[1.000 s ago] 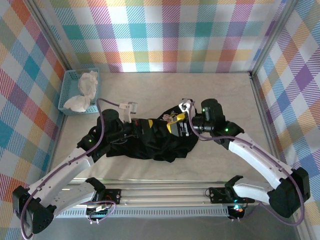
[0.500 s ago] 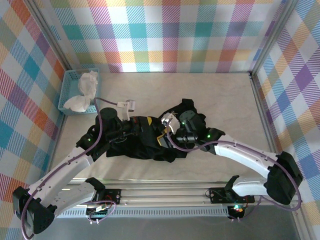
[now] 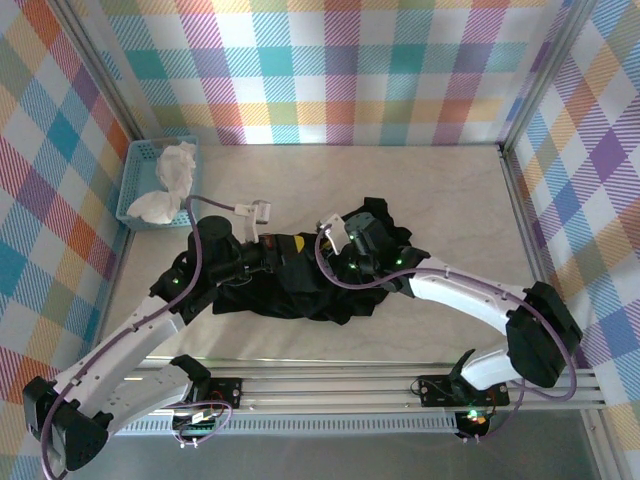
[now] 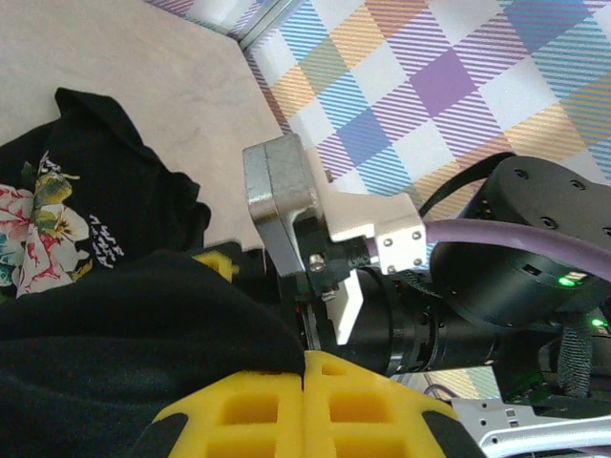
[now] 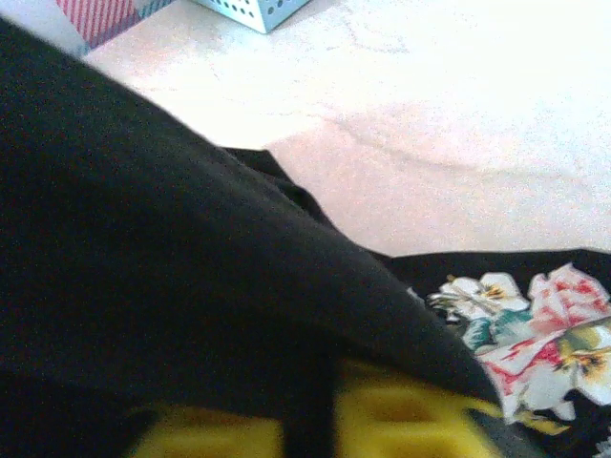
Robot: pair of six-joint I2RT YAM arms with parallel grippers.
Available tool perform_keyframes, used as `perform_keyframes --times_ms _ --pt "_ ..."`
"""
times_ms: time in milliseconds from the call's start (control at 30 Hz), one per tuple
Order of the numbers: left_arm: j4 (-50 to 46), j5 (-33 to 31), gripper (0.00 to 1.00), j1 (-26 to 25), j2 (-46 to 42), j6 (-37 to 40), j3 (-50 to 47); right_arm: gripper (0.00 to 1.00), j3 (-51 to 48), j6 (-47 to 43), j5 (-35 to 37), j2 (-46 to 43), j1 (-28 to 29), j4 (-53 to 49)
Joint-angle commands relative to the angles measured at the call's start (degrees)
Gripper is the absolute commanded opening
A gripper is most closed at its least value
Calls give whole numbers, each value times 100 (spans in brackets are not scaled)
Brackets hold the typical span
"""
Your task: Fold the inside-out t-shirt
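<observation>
- Black t-shirt [image 5: 143,239] takes up the left and centre, draped in a slope over the right gripper [image 5: 310,420].
- Yellow pads [image 5: 410,420] blurred at bottom edge, close together, narrow dark strip between them; looks like cloth pinched.
- Rose print [image 5: 535,334] lower right, facing up.
- Pale table [image 5: 458,143] behind.
- Light-blue basket [image 5: 258,11] corner at top edge, pink plaid wall [image 5: 91,14] left of it.

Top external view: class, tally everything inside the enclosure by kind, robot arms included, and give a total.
T-shirt: 1
Basket: 1
White cloth: 1
Left arm and right arm: 2
Total: 5
</observation>
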Motion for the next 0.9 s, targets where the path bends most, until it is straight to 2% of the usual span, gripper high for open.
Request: perform_keyframes --times_ms 0,167,300,467,567,667,767,867 --pt "64 -196 0 119 -262 167 1 0 30 -84 -710 -246 -261 189" --pt "-241 -676 0 337 -384 235 -15 0 -293 -185 -2491 -821 -721 89" --pt "-513 -1225 0 453 -315 392 11 0 -394 81 -3873 -1036 -1084 87" --pt "-633 -1482 0 465 74 630 125 0 -521 727 -4911 -974 -1220 929" --pt "-671 -1596 0 462 313 740 166 0 -496 1029 -5153 -791 -1237 1332" --pt "-726 -1558 0 465 464 864 202 0 -432 1123 -5046 -613 -1262 1381" --pt "-718 -1451 8 465 377 1006 117 0 -405 1190 -4823 -507 -1319 1334" --pt "-718 -1333 27 465 70 1189 -82 0 -405 1273 -4665 -467 -1405 1310"
